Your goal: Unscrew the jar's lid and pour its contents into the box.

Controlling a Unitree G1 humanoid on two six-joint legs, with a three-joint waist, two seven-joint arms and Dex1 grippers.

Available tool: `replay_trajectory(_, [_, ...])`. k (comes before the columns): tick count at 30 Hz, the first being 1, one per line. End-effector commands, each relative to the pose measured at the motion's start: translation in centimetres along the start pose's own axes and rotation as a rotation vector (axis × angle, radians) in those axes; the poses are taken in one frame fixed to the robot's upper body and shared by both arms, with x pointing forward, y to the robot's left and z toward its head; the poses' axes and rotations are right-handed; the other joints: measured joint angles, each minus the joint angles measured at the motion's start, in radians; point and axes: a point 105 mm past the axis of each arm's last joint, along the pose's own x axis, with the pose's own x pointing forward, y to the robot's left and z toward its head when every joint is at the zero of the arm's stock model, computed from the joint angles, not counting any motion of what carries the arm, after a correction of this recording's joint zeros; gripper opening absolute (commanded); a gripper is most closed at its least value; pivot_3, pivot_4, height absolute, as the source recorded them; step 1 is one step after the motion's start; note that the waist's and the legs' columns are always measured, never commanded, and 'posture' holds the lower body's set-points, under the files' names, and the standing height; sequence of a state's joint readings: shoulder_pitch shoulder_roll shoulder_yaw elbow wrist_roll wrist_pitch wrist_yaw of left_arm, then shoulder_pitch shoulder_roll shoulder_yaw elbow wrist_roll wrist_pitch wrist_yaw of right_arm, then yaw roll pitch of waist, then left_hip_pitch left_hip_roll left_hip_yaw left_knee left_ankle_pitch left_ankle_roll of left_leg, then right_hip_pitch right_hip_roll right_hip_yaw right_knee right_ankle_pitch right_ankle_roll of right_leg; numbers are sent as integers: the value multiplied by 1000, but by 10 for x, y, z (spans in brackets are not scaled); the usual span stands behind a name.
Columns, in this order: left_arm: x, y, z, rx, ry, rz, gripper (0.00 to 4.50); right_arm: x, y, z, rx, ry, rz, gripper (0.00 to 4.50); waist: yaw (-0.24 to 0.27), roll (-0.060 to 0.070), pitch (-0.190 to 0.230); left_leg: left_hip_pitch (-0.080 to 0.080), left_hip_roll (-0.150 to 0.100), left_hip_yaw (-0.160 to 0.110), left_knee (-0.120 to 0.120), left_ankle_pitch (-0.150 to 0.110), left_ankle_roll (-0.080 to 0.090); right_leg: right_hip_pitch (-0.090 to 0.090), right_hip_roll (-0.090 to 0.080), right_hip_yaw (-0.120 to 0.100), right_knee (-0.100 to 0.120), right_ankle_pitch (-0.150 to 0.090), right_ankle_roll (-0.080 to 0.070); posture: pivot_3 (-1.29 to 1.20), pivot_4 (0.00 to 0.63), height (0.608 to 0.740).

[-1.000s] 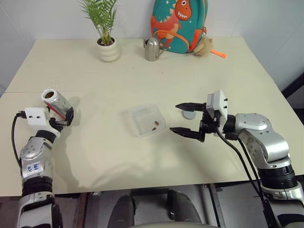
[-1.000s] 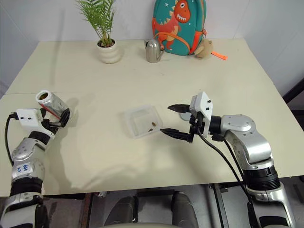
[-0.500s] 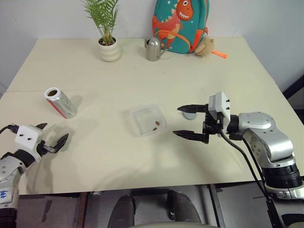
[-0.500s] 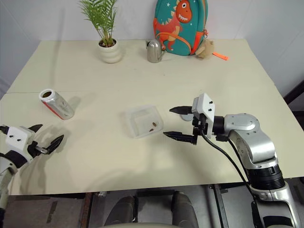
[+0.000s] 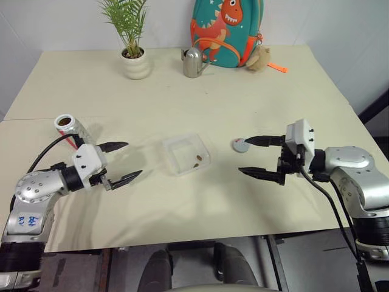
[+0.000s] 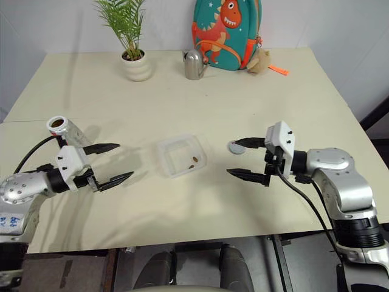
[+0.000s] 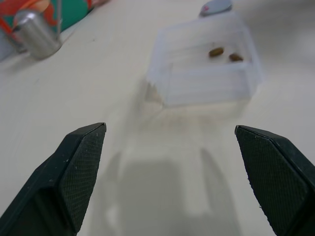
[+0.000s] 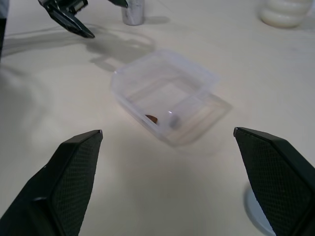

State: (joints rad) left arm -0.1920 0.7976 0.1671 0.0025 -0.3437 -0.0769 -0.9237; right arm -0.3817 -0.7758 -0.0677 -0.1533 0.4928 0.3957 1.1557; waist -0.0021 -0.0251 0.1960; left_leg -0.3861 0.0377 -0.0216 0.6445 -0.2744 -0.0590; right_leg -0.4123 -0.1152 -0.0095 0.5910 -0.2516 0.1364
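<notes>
Jar (image 5: 70, 128) standing on the counter (image 5: 182, 91) at far-left, open top up, red strip on its side, no lid on it; sits just behind the L arm, not touched by it. L hand (image 5: 120, 162) is just right of the jar and a bit nearer, fingers spread wide, nothing between them, tips aimed right toward the box. Box (image 5: 187, 154) is mid-counter, clear plastic, shallow, sitting slightly rotated; contents (image 5: 197, 160) = a couple of small brown bits lying in its near-right corner, also visible in L wrist view (image 7: 225, 54). Gap of bare counter btwn L hand tips and box, no contact. Lid (image 5: 240, 145) lies flat on the counter right of the box, near it but apart, grey w/ small red mark. R hand (image 5: 258, 156) is right of the box, fingers wide apart, empty, tips pointing left at the box; far finger tip sits just beside the lid's right edge, can't tell if it touches. R wrist view looks straight across the box, w/ the L hand (image 8: 81, 14) on the other side. Far edge of the counter, L to R: white pot w/ green plant (image 5: 135, 55), silver watering can (image 5: 193, 62), teal dino backpack (image 5: 224, 33) w/ a small plush toy (image 5: 260, 59) against it, orange bit (image 5: 278, 67) beside that. All well apart from the work zone.
</notes>
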Motion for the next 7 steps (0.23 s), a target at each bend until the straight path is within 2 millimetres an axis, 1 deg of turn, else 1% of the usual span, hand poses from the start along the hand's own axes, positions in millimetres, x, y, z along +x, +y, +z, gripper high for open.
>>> replay_trajectory(1, [5, 3, 12, 29, -46, -12, 4472, -12, 2, 5, -55, 1, -44, 4500, 1, 0, 0, 0, 0, 0, 0, 0, 0, 0, 0, 0, 0, 0, 0, 0, 150, 740])
replay_trajectory(7, [4, 4, 18, 3, -62, -10, 4472, -13, 1, 4, -55, -13, -78, 4500, -4, 0, 0, 1, 0, 2, 1, 0, 1, 0, 0, 2, 0, 0, 1, 0, 150, 740])
